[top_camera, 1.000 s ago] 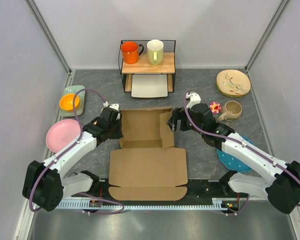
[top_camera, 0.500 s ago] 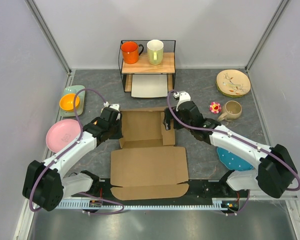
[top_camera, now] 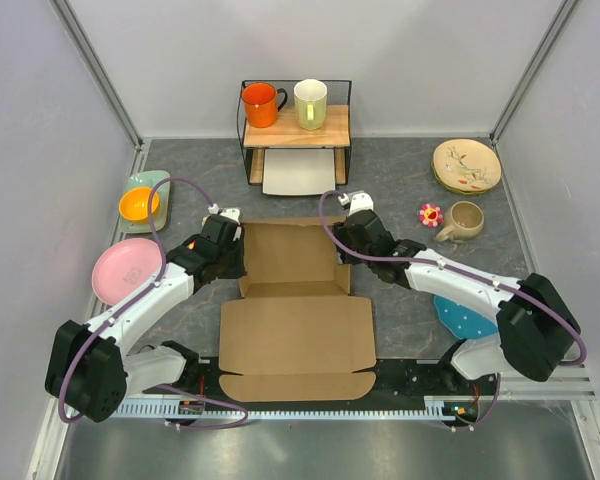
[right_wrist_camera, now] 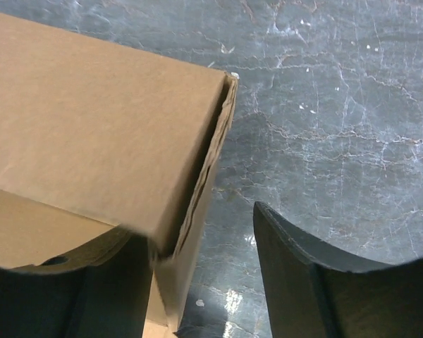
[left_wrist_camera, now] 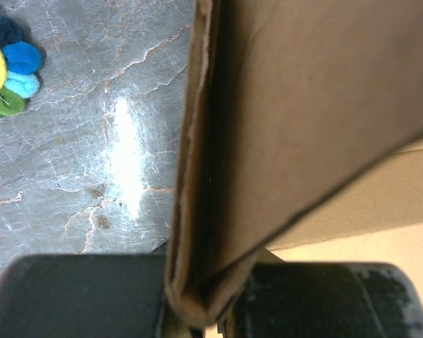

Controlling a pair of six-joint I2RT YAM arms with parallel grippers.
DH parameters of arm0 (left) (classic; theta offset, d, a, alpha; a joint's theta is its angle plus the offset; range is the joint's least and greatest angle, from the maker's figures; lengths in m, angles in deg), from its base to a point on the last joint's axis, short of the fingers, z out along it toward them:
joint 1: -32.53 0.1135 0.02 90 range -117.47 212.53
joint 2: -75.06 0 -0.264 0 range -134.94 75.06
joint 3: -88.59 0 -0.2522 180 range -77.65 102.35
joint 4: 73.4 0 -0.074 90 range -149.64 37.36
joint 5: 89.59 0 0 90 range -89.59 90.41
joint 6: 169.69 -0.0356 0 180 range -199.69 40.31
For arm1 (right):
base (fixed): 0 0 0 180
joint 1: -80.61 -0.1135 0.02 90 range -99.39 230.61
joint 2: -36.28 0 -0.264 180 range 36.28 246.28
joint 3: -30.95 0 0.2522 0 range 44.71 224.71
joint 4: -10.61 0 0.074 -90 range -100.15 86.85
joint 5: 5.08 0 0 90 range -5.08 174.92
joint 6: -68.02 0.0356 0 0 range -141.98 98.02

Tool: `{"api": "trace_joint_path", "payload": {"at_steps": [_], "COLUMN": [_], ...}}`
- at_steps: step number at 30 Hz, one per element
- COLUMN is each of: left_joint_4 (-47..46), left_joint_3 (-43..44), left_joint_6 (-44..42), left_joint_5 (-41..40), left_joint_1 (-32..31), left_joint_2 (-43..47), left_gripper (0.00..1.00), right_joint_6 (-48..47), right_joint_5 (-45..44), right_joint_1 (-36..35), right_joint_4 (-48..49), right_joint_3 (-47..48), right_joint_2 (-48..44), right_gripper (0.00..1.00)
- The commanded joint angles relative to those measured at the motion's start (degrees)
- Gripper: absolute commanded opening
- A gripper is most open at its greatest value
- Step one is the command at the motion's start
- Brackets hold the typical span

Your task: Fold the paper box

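The paper box point(top_camera: 295, 320) is a brown cardboard sheet lying in the middle of the table, its far half raised into walls. My left gripper point(top_camera: 232, 256) is shut on the box's left wall. In the left wrist view the doubled wall point(left_wrist_camera: 282, 105) is pinched between the jaws point(left_wrist_camera: 197, 313). My right gripper point(top_camera: 342, 240) is at the box's far right corner and open. In the right wrist view the right wall point(right_wrist_camera: 113, 120) stands between the fingers point(right_wrist_camera: 324, 282), against the left one, with a gap to the right one.
A wire and wood shelf point(top_camera: 295, 125) with an orange mug and a cream mug stands behind the box, a white tray point(top_camera: 300, 172) under it. A pink plate point(top_camera: 125, 268) and an orange bowl point(top_camera: 139, 204) are on the left. A patterned plate point(top_camera: 466, 165), a beige cup point(top_camera: 466, 220), a flower toy point(top_camera: 430, 213) and a blue plate point(top_camera: 460, 310) are on the right.
My right gripper has moved down, onto the box's right wall. That wall stands more upright and farther right. The left arm has not moved.
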Motion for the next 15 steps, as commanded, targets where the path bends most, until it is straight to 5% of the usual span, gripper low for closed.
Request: {"api": "trace_joint_path", "payload": {"at_steps": [1, 11, 15], "left_joint_4": [-3.16, -3.16, -3.16], "left_joint_3": [2.25, 1.73, 1.64], "left_joint_6": [-0.22, 0.48, 0.57], "left_joint_5": [2.25, 2.25, 1.89], "left_joint_1": [-0.17, -0.17, -0.26], "left_joint_2": [1.04, 1.92, 2.01], "left_gripper": [0.02, 0.02, 0.02], "right_joint_6": [-1.18, -1.27, -1.27], "right_joint_5": [-2.59, -7.5, -11.19], "right_joint_1": [-0.24, -1.64, -2.43], "right_joint_4": [2.05, 0.56, -1.99], "right_joint_3": [-0.89, 0.69, 2.01], "right_joint_2": [1.99, 3.57, 4.54], "right_gripper": [0.61, 0.43, 0.17]}}
